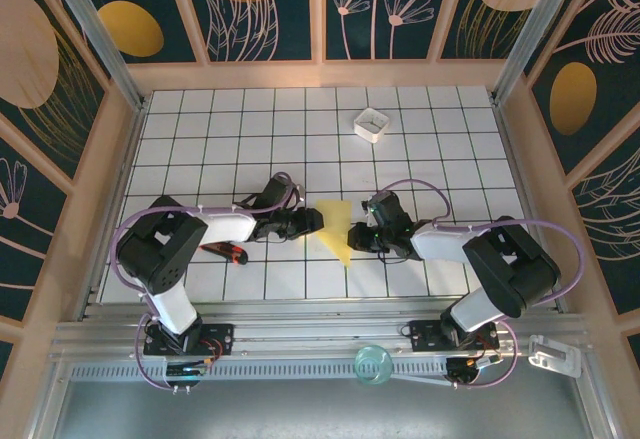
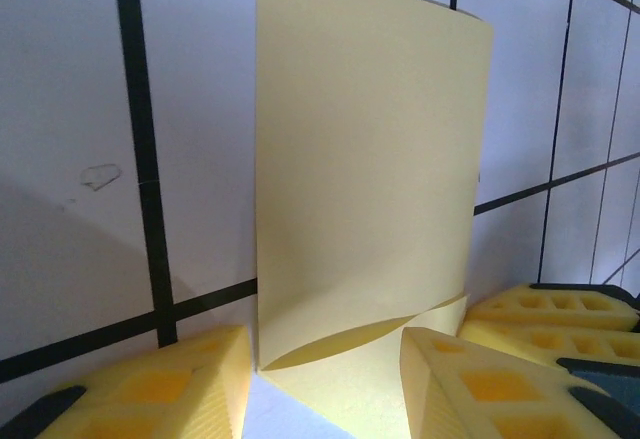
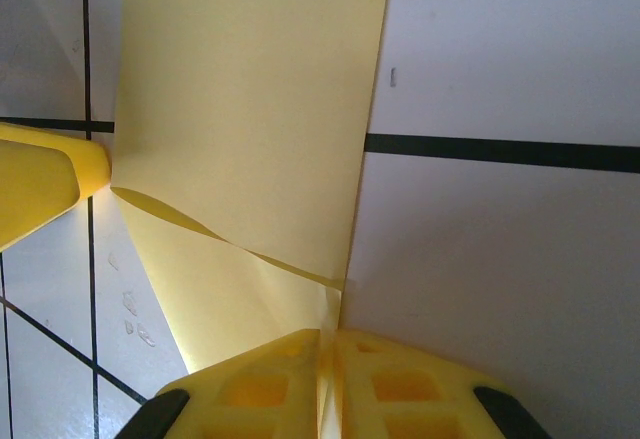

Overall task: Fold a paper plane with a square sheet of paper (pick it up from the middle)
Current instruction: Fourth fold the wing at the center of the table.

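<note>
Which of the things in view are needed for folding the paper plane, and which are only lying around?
For the job:
- yellow paper sheet, already partly folded

Just lying about:
- small white box
- red and black tool
- clear round object

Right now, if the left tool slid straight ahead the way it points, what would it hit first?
The folded yellow paper: it stands right between the left tool's open fingers. Behind it, probably the right tool.

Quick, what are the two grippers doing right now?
Left gripper: open, straddling the yellow paper.
Right gripper: closed, pinching the yellow paper's edge.
</note>
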Robot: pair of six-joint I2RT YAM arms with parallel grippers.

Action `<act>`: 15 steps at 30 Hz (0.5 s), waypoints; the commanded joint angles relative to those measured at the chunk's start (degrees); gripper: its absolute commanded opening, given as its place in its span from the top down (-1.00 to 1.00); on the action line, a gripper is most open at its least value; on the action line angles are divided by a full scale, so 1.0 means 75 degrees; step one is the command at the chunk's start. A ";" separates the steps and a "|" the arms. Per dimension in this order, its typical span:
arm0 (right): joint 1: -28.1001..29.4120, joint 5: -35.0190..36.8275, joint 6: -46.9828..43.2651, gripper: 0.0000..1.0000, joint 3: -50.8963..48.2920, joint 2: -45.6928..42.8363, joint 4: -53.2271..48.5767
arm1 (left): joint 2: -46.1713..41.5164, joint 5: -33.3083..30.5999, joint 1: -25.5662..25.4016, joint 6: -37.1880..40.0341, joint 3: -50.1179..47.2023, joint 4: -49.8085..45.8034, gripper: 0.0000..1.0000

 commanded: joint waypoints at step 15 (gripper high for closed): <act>0.0042 0.0148 -0.0094 0.76 -0.0118 0.0312 0.0059 | 0.0023 0.0993 0.0004 -0.0643 -0.0227 0.1164 0.12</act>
